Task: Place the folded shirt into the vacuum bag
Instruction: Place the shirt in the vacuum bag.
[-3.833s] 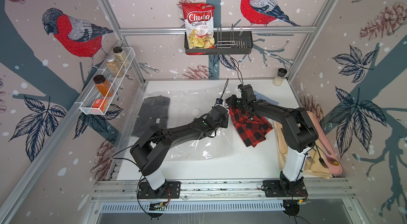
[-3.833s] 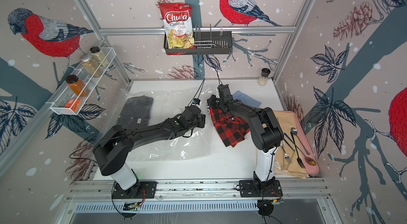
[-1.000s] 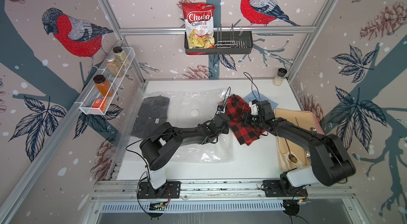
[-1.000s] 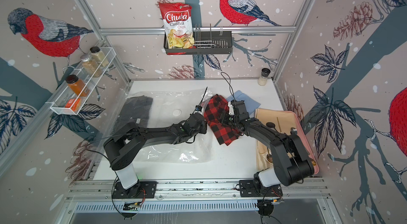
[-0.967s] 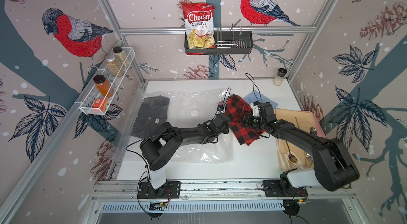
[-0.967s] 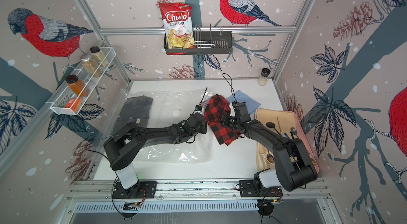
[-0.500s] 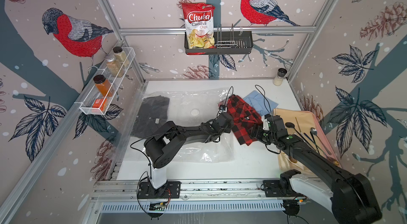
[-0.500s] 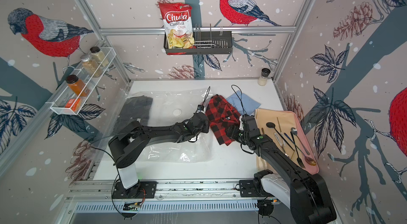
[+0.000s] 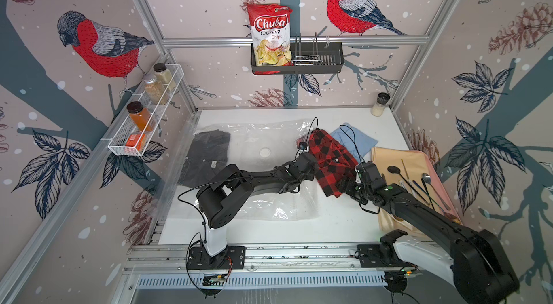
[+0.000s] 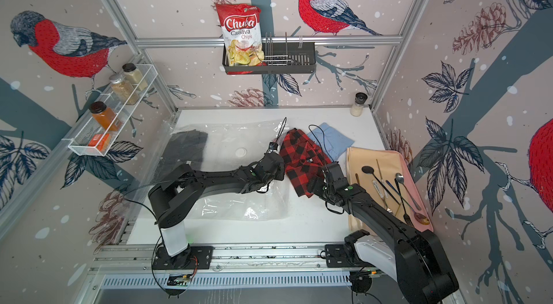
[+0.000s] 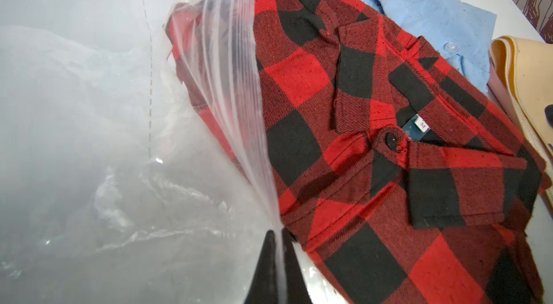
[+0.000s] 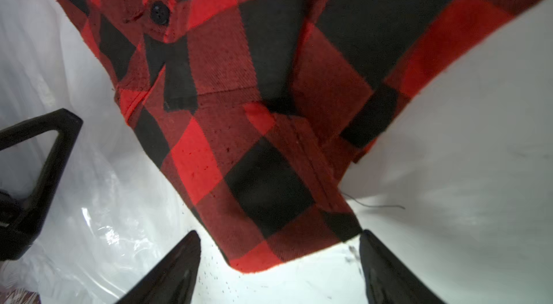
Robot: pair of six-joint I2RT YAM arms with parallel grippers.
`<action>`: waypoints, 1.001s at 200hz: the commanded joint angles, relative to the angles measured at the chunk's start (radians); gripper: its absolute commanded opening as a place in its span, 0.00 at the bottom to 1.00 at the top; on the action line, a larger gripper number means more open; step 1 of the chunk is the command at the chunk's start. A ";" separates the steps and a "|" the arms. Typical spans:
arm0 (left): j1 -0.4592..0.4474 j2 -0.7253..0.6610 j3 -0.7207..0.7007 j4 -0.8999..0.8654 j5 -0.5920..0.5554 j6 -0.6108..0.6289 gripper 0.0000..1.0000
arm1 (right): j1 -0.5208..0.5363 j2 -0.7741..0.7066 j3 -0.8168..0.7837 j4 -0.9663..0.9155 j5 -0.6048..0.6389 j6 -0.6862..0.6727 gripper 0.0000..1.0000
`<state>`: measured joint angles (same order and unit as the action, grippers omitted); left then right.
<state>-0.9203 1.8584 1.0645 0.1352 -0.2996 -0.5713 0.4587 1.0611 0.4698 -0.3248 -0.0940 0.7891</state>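
Barely started: plaid shirt (image 9: 329, 165) sits centre-right in both top views, just one corner inside the vacuum bag (image 9: 263, 135) mouth. There the left gripper (image 11: 276, 232) pinches its zip edge, and the right gripper (image 12: 278, 233) is wide open, empty. The rest needs pushing in.

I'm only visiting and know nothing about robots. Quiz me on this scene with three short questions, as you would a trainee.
1. True or false: the red plaid shirt is fully inside the clear bag.
2. Pick one: the left arm's fingers pinch A) the shirt, B) the bag's zip edge, C) nothing.
3. Fill the gap: the right arm's fingers stand ____ at the shirt's near corner, gripping nothing.

Key
1. False: only one corner lies under the plastic.
2. B
3. open
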 commanded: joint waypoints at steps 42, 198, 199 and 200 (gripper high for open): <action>-0.003 -0.008 0.004 -0.006 -0.013 -0.007 0.00 | 0.049 -0.020 0.004 -0.047 0.104 0.054 0.90; -0.022 -0.029 -0.011 -0.003 -0.021 -0.016 0.00 | 0.083 0.120 -0.003 0.171 -0.053 0.057 0.00; -0.022 -0.029 -0.011 -0.003 -0.021 -0.016 0.00 | 0.083 0.119 -0.002 0.170 -0.055 0.056 0.00; -0.022 -0.029 -0.011 -0.003 -0.020 -0.016 0.00 | 0.083 0.117 0.000 0.169 -0.056 0.055 0.00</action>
<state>-0.9344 1.8381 1.0569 0.1219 -0.3183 -0.5781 0.5381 1.2011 0.4374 -0.1287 -0.1219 0.8780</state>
